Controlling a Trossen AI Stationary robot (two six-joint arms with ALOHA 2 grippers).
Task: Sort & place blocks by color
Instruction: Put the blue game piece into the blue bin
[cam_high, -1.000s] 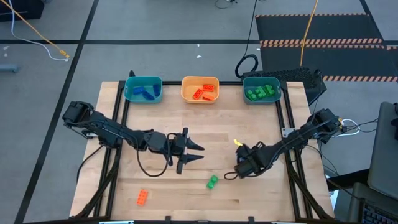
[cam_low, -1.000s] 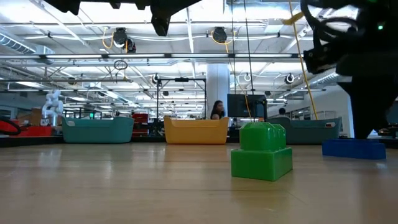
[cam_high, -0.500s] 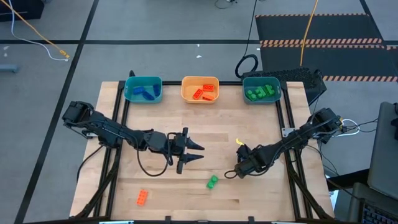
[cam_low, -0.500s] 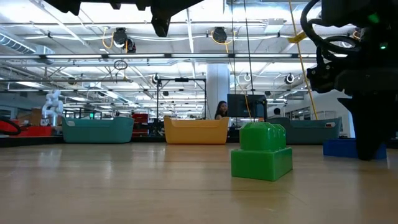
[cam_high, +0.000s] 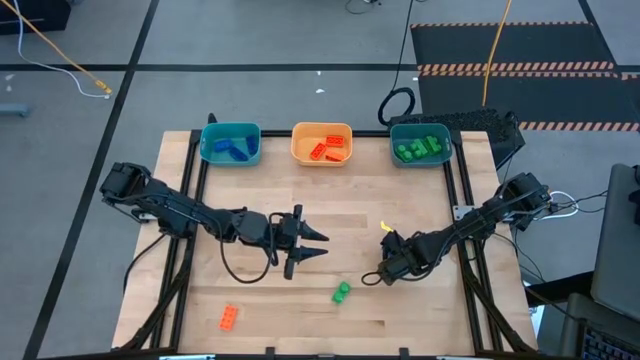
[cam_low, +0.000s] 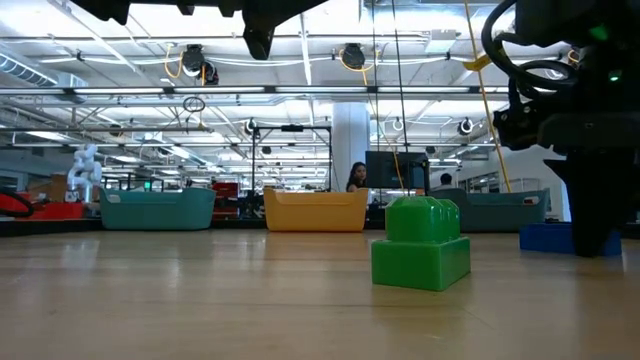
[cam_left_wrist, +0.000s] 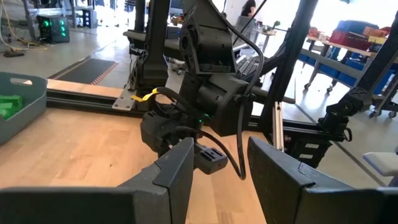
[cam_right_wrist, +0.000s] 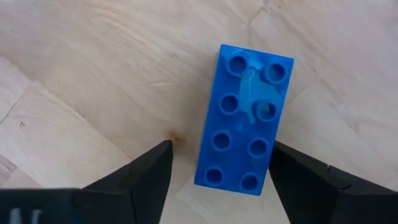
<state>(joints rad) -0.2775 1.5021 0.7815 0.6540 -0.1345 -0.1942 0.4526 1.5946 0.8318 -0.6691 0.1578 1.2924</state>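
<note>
A blue block (cam_right_wrist: 245, 119) with eight studs lies flat on the wood. My right gripper (cam_right_wrist: 221, 147) is open above it, pointing down, with one finger on each long side of the block's end. In the low view the blue block (cam_low: 546, 238) shows beside that gripper's dark finger (cam_low: 600, 232). In the high view my right gripper (cam_high: 383, 272) hides it. A green block (cam_high: 341, 292) stands on the table near the front, and an orange-red block (cam_high: 229, 318) lies at front left. My left gripper (cam_high: 322, 246) waits open at mid-table. My right gripper has one finger (cam_right_wrist: 292, 171) close against the blue block's long side (cam_right_wrist: 273, 155); I cannot tell whether it touches. The other finger (cam_right_wrist: 149, 171) stands apart from the block. The block lies flat on the table, studs up.
Three trays line the far edge: a teal tray (cam_high: 209, 143) with blue blocks, an orange tray (cam_high: 297, 143) with orange-red blocks, and a teal tray (cam_high: 446, 148) with green blocks. Bare wood lies between the arms and the trays. A person shows in the room behind.
My right gripper has come down over the blue block, so that a finger now covers part of it in the low view. It is now closing. The block has not moved.
</note>
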